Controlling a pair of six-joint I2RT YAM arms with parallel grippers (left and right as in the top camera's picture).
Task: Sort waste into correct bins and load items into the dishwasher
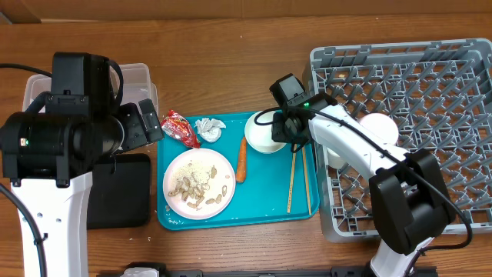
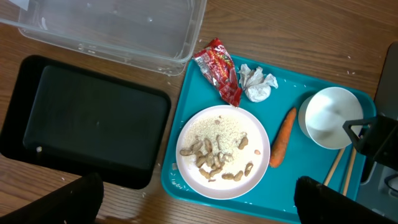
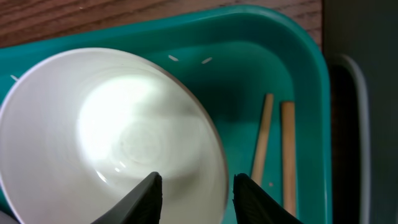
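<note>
- The right hand (image 3: 198,186) hangs over a white bowl (image 1: 264,132) at the upper right of the teal tray (image 1: 269,211). Its two fingers (image 3: 149,193) are apart and straddle the bowl's near rim, one over the inside and one outside. A gap shows on each side, so the hand grips nothing.
- The left hand (image 2: 199,190) hovers at the left of the overhead frame, above the bins. Its fingers are spread wide and it is empty.
- A white plate (image 1: 199,183) carrying beige food scraps (image 2: 214,155) lies at the lower left of the teal tray.
- An orange carrot (image 1: 241,159) lies between the plate and the bowl.
- A crumpled red wrapper (image 1: 179,127) and a crumpled white tissue (image 1: 209,129) sit side by side at the tray's upper left corner. The wrapper overhangs the edge.
- Two wooden chopsticks (image 1: 298,181) lie roughly parallel along the tray's right side, below the bowl.
- The grey dish rack (image 1: 430,69) fills the right of the frame and holds a second white bowl (image 1: 380,127) near its left wall.
- The clear plastic tub (image 2: 112,25) and the black tray (image 2: 87,118) stand on the table (image 1: 231,46), left of the teal tray.
</note>
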